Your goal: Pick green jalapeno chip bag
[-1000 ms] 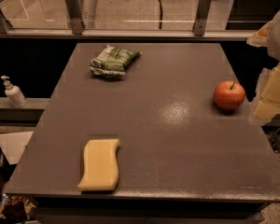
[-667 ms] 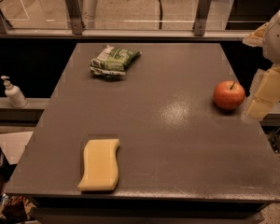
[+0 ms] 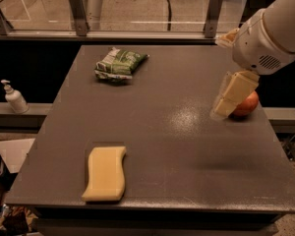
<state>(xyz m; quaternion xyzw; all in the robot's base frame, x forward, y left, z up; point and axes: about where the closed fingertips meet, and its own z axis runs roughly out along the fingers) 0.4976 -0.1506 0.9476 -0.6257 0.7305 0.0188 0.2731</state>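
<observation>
The green jalapeno chip bag (image 3: 120, 64) lies flat at the far left of the dark grey table (image 3: 162, 136); it is dark green with white patches and wrinkled foil. My gripper (image 3: 222, 111) hangs from the white arm (image 3: 265, 38) over the right side of the table, well to the right of the bag and nearer to me. It holds nothing that I can see. It stands just in front of a red apple (image 3: 248, 105) and hides the apple's left part.
A pale yellow wavy sponge (image 3: 105, 173) lies near the table's front left. A white pump bottle (image 3: 14, 97) stands on a ledge left of the table. A railing with metal posts (image 3: 78, 11) runs behind the far edge.
The arm has swung left and further over the table, so the gripper now covers part of the apple. The bag, sponge and apple have not moved.
</observation>
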